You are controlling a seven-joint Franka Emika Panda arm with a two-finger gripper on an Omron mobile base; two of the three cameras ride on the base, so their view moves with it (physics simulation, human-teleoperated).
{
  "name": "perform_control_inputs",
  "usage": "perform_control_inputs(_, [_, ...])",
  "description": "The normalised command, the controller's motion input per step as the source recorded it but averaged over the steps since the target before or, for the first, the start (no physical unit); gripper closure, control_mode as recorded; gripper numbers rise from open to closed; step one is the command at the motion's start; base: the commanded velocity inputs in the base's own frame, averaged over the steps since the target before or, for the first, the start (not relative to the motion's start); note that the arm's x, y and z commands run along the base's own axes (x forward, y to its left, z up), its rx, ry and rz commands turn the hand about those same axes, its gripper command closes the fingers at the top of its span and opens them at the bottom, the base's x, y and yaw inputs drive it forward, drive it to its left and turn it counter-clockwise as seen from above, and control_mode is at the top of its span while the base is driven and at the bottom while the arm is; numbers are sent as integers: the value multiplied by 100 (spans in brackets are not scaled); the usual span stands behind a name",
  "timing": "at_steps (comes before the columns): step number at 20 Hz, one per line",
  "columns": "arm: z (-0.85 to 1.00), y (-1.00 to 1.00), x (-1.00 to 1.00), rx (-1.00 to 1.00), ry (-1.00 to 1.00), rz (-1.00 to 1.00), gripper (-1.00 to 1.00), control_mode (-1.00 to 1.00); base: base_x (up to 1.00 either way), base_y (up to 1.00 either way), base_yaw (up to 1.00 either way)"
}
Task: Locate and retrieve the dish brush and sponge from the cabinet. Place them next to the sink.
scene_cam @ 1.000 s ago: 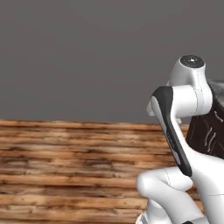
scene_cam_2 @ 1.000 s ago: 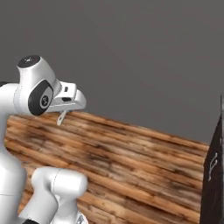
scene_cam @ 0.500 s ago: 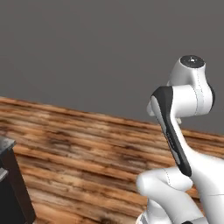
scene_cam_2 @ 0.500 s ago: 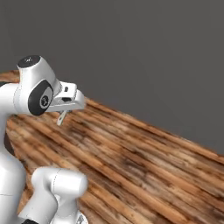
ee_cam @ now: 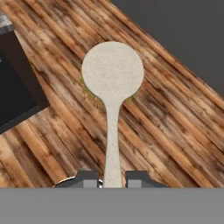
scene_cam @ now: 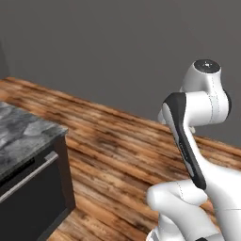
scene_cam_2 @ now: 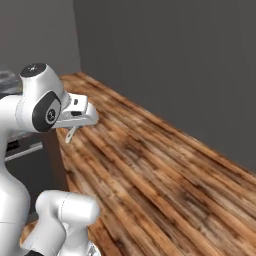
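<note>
While over plank floor (ee_cam: 175,131), pincer (ee_cam: 112,178) clamping dish brush (ee_cam: 113,74).

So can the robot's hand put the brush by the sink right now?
Probably not yet. The gripper is shut on the brush, over wooden floor. A dark counter stands to one side, apart from the arm.

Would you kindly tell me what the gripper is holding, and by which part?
The gripper holds the round cream-headed dish brush by the end of its thin handle.

- The base has turned: a dark cabinet (scene_cam: 33,197) with a grey stone table (scene_cam: 21,136) top now sits at left.
- The plank floor (scene_cam_2: 165,175) now runs diagonally beside that cabinet.
</note>
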Motion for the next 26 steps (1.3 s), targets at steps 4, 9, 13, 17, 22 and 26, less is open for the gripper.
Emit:
perform_control_inputs(4, [0, 0, 0, 0, 0, 0, 100, 100, -14, 51, 45])
perform_control_inputs(9, [0, 0, 0, 0, 0, 0, 100, 100, -16, 55, 44])
perform_control_inputs(13, [0, 0, 0, 0, 0, 0, 100, 100, -6, 67, 38])
perform_control_inputs(17, [0, 0, 0, 0, 0, 0, 100, 100, 2, 77, 31])
perform_control_inputs(22, [0, 0, 0, 0, 0, 0, 100, 100, 23, 54, 3])
perform_control_inputs(26, [0, 0, 0, 0, 0, 0, 100, 100, 19, 57, 25])
